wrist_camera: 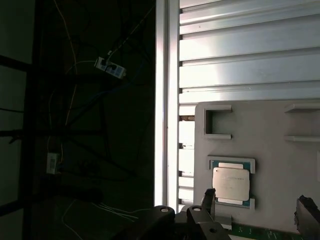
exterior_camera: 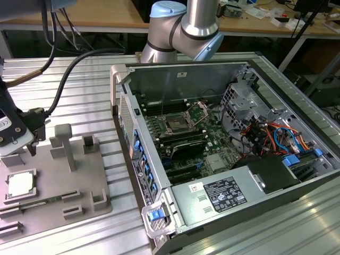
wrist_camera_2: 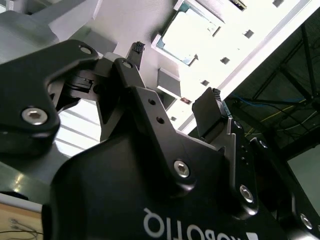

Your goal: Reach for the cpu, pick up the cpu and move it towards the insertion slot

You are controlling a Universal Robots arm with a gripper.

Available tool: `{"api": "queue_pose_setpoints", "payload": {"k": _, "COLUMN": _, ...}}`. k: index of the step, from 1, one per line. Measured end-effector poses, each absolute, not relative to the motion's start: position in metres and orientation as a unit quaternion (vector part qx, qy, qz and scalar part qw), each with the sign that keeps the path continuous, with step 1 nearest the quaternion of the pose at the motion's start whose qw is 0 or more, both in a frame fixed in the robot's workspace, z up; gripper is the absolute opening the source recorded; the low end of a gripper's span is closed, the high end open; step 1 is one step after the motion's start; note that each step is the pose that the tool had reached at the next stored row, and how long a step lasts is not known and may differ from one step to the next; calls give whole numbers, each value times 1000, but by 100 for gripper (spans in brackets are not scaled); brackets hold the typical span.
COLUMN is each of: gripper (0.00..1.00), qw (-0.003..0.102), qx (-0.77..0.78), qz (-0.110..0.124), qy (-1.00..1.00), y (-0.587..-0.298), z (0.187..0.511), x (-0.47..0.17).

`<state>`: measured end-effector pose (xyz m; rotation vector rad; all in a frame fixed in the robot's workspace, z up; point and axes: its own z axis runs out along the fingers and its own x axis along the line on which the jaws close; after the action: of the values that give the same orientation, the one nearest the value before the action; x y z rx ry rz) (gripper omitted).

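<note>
Reach phase, not finished. The cpu [exterior_camera: 21,184] is not yet lifted: it lies flat in its seat on the grey tray [exterior_camera: 79,178], at the near-left of the bench [exterior_camera: 79,79].

End effector [wrist_camera_2: 172,82] is open and empty. Its fingers [wrist_camera_2: 207,112] are spread wide with nothing between them in both wrist views. In the exterior view it hovers above the tray, just on the far side of the cpu, with no contact.

Pick-up and carry are both left to do. The insertion slot [exterior_camera: 175,125], dark in the centre, sits in the board inside the open computer case [exterior_camera: 175,74], well to the right of the tray.
</note>
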<state>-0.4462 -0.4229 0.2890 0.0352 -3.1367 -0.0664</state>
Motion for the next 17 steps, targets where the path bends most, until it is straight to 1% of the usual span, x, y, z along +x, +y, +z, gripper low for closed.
{"api": "queue_pose_setpoints", "payload": {"k": 17, "gripper": 67, "qw": 2, "qx": 11, "qz": -21, "qy": -1000, "y": -423, "z": 286, "x": -446}}
